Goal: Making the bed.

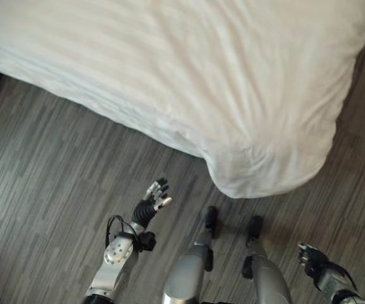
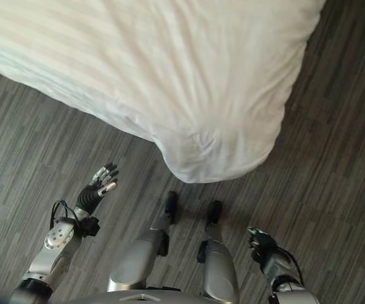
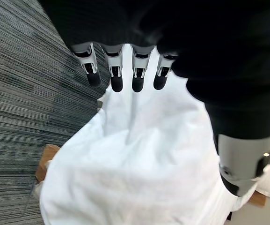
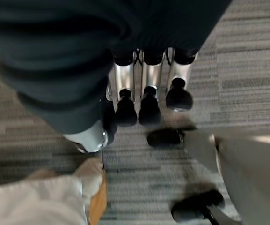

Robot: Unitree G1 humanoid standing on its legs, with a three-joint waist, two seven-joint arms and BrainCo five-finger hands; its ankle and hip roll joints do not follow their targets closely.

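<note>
- So the bed (image 1: 188,69) takes up the whole top of my head view, from about 9 o'clock across to 2 o'clock, covered in a white duvet (image 2: 169,82) with faint stripes in the weave.
- One rounded corner of the duvet (image 1: 258,171) hangs down toward me at roughly 5 o'clock of centre, a bit crumpled and creased right at the tip, draping over the bed's edge onto the floor side.
- From my left wrist view the same white cloth bulges out past my fingers, and a bit of light wooden bed frame (image 3: 46,159) peeks out under it.
- My left robot hand (image 1: 155,195) is up in the air around 7 o'clock, near the duvet's long edge but not touching it. Fingers (image 3: 113,77) are straight and relaxed, spread a little, nothing in them.
- My right robot hand (image 1: 311,256) sits low at about 4 o'clock, well apart from the duvet corner and over the floor. In its wrist view the fingers (image 4: 146,105) are curled nearly shut, holding nothing, with a scrap of white cloth and a wooden frame corner (image 4: 97,197) showing at the edge.
- Everything around the bed is grey wood-look floor (image 1: 49,183), planks running in streaky stripes, filling the lower half and the far right side past the bed corner.
</note>
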